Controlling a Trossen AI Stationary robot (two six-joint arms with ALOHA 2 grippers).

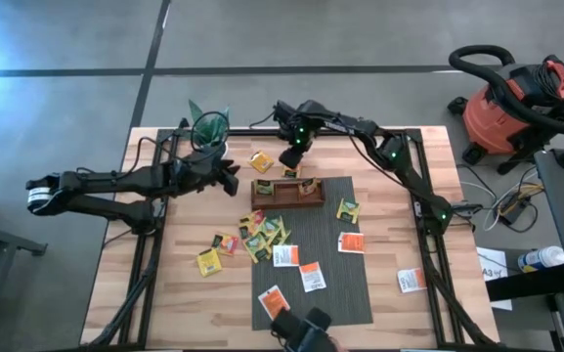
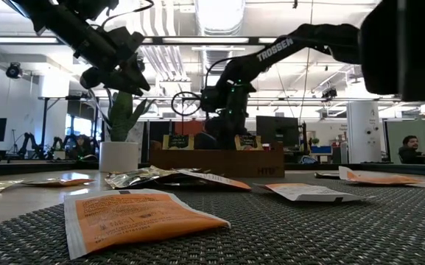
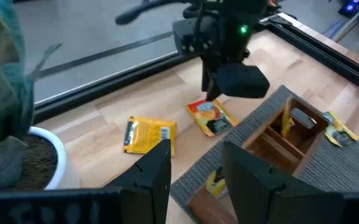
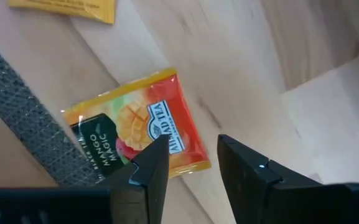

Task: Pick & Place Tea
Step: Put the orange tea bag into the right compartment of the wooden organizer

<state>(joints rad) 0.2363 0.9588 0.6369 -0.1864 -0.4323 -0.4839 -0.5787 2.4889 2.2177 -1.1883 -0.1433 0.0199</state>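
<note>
While the right gripper (image 4: 191,165) hovered with jaws released over a glossy flat square mango tea sachet (image 4: 139,127) on the pale wooden tabletop (image 4: 241,56), the left gripper (image 3: 195,165) waited, jaws parted, near the wooden tray (image 3: 285,134) on the woven grey mat (image 1: 325,249).

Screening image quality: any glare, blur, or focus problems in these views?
High view: bright glare in the top-left corner. Low view: the near orange sachet is soft, ceiling lights blown out. Left wrist view: the plant pot is blurred. Right wrist view: the mango sachet is sharp.
</note>
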